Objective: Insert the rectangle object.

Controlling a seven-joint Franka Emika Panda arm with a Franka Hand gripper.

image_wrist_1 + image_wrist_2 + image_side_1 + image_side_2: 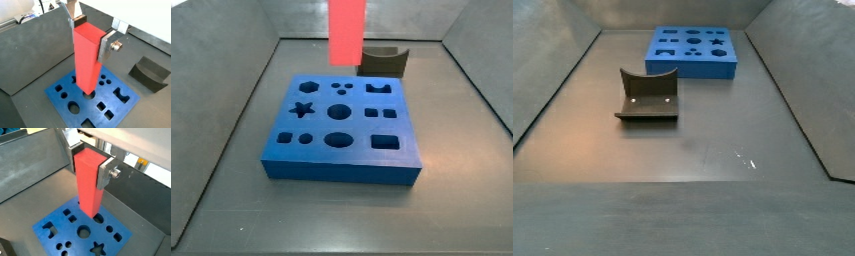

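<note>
The rectangle object is a tall red-pink bar that hangs upright, and it also shows in the second wrist view. My gripper is shut on its upper end, one silver finger on each side, as also shows from the wrist. In a side view the bar hangs above the far edge of the blue holed block; the gripper is out of that frame. In both wrist views the bar's lower end is over the blue block, near a round hole. Whether it touches, I cannot tell.
A small dark grey notched block stands just behind the blue block, and also shows in a wrist view and a side view. The blue block lies in a grey walled bin.
</note>
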